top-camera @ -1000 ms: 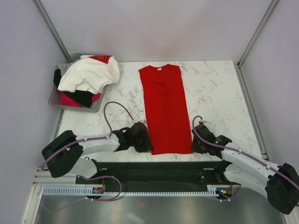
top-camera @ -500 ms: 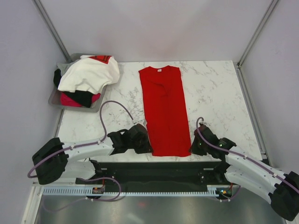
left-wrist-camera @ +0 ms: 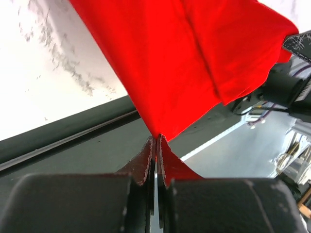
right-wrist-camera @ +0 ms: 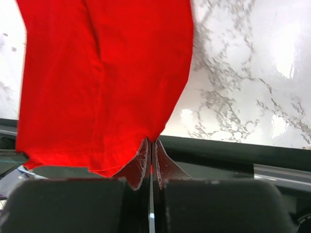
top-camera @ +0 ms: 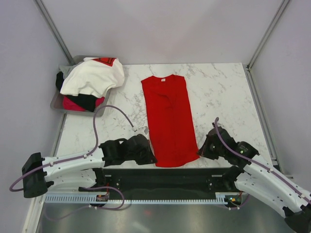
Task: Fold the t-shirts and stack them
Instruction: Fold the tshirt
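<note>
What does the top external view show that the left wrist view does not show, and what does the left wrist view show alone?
Only the top external view: the grey tray at the back left, with a white t-shirt on top of its pile, and the collar end of the red t-shirt. Only the left wrist view: seen close, the left tool shut on a near hem corner of the red t-shirt. Both: the red t-shirt and the marble table.

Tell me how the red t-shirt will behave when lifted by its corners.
Probably floppy: the red t-shirt sags in a curve between the left gripper and right gripper. Likely light, since thin pinches hold it. It may slide on the smooth table.
</note>
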